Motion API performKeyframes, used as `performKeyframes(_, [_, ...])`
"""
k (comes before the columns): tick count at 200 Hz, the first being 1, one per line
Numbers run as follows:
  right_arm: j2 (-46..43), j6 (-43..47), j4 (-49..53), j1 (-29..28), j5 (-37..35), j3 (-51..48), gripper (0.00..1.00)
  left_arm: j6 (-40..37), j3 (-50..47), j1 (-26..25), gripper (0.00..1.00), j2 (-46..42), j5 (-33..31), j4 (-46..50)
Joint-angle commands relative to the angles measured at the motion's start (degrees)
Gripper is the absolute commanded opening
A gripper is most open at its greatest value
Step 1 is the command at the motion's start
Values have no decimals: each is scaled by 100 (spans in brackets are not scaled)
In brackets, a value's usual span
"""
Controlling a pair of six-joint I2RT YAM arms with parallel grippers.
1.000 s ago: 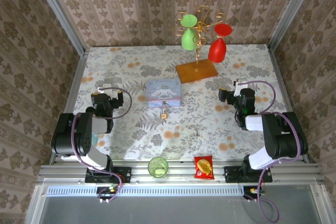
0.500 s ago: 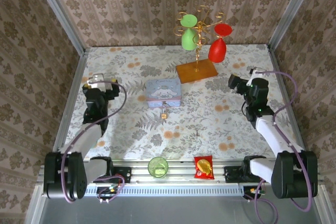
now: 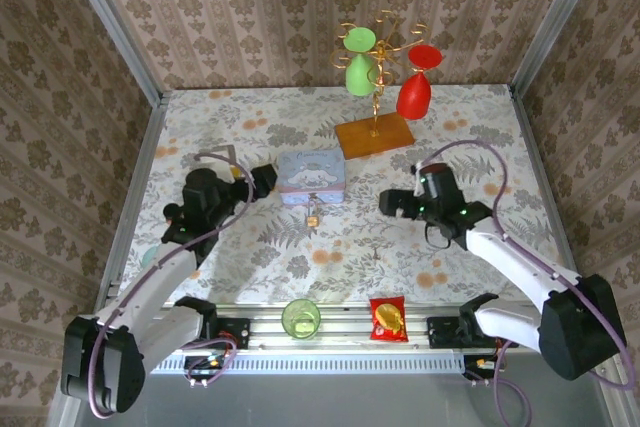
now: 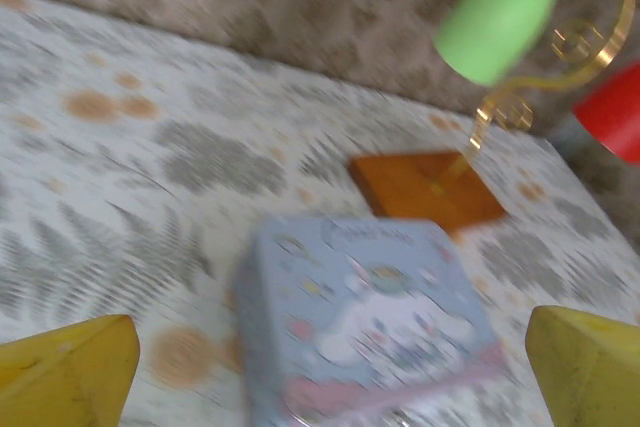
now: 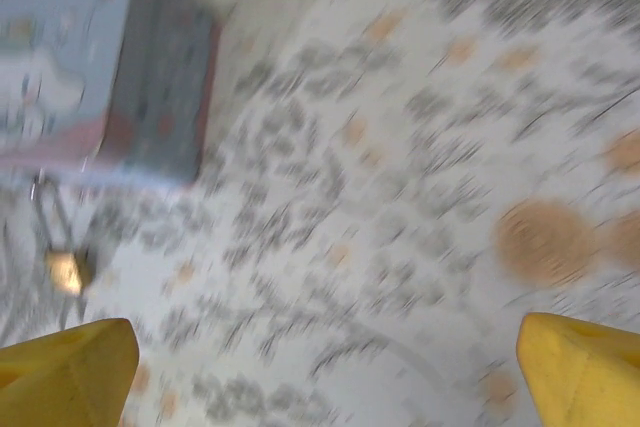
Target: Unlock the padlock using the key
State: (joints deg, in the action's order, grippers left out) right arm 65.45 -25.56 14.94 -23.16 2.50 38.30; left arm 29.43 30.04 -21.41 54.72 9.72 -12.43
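The tiny brass padlock (image 3: 314,217) lies on the floral cloth just in front of the pale blue tin (image 3: 311,177); the blurred right wrist view shows the padlock (image 5: 65,271) at far left with its thin shackle. I cannot make out a separate key. My left gripper (image 3: 262,182) is left of the tin, open, its yellow fingertips (image 4: 70,367) wide apart with the tin (image 4: 365,317) between and beyond them. My right gripper (image 3: 392,203) hovers right of the padlock, open, its fingertips (image 5: 580,367) spread over bare cloth.
A wooden-based stand (image 3: 374,133) holding green and red cups (image 3: 413,95) is behind the tin. A green cup (image 3: 301,318) and an orange-red snack packet (image 3: 387,318) sit at the near rail. Patterned walls enclose the table.
Both arms have swung inward from the table's sides toward the middle: the left gripper now points at the tin, the right has come left and lower near the padlock.
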Motion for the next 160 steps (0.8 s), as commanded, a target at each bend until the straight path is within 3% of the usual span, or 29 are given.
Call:
performKeyframes(1, [216, -392, 571, -575, -456, -69, 93, 564, -103, -434, 100, 69, 332, 236])
performKeyframes(41, [712, -889, 725, -1559, -1135, -164, 82, 771, -126, -1613, 100, 230, 42, 270])
performKeyframes(77, [995, -1285, 657, -2202, -1184, -201, 71, 947, -265, -2331, 100, 260, -270, 224])
performKeyframes(119, [1386, -1503, 621, -2613, -1559, -220, 58, 1220, -606, -2680, 100, 232, -592, -91])
performKeyframes(141, [1668, -1519, 738, -2779, -1733, -92, 46, 1292, -676, -2712, 100, 214, -677, -105])
performKeyframes(160, [1857, -1566, 855, -2899, -1875, -13, 43, 1325, -706, -2775, 100, 162, -750, -117])
